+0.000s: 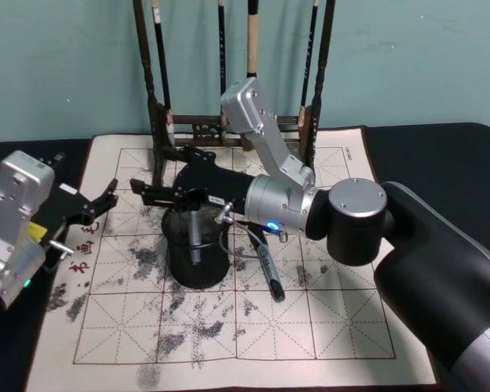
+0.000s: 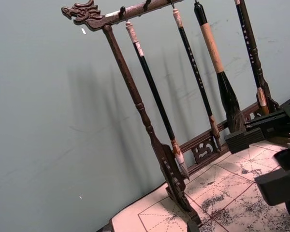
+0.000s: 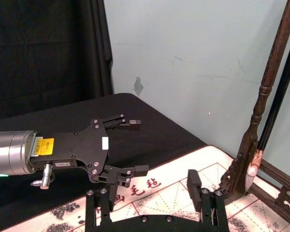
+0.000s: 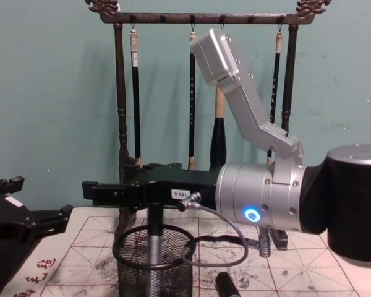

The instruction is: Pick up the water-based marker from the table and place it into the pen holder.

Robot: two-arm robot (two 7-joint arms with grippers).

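You had the marker (image 1: 194, 237) standing nearly upright inside the pen holder (image 1: 210, 271), which sat left of centre on the mat (image 1: 335, 327) covering the table (image 1: 441, 147). The right gripper (image 1: 145, 193) hung just above the rim, fingers spread, gripping nothing. The left gripper (image 1: 106, 202) hovered near the mat's left edge, fingers released. The marker looked light, rigid and smooth, and its mid-barrel would have suited a pinch. Mesh hid its lower end. The dark pen (image 1: 267, 269) lying beside the holder didn't touch it.
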